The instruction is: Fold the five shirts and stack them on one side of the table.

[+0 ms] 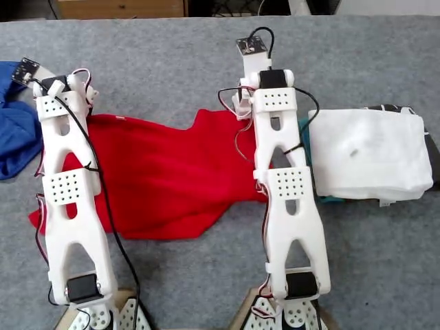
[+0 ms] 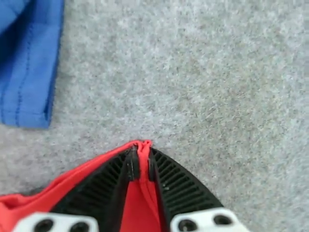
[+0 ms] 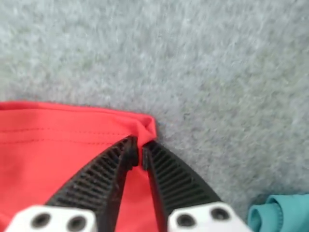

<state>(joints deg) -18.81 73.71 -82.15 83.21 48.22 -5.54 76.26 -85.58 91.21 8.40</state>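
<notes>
Two corners of the red shirt [image 1: 165, 185] are pinched. The left gripper [image 2: 141, 162] is clamped on one and the right gripper [image 3: 139, 152] on the other, probably so the far edge can lift evenly for a fold. The shirt lies spread on the grey worktop [image 1: 172, 69], between a crumpled blue shirt [image 1: 14, 137] and the folded stack topped by a white shirt [image 1: 368, 155].

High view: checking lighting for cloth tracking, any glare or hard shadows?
High view: even light, no hard shadows; the white shirt is very bright, its folds faint. Left wrist view: no glare on the red shirt between the fingers.
</notes>
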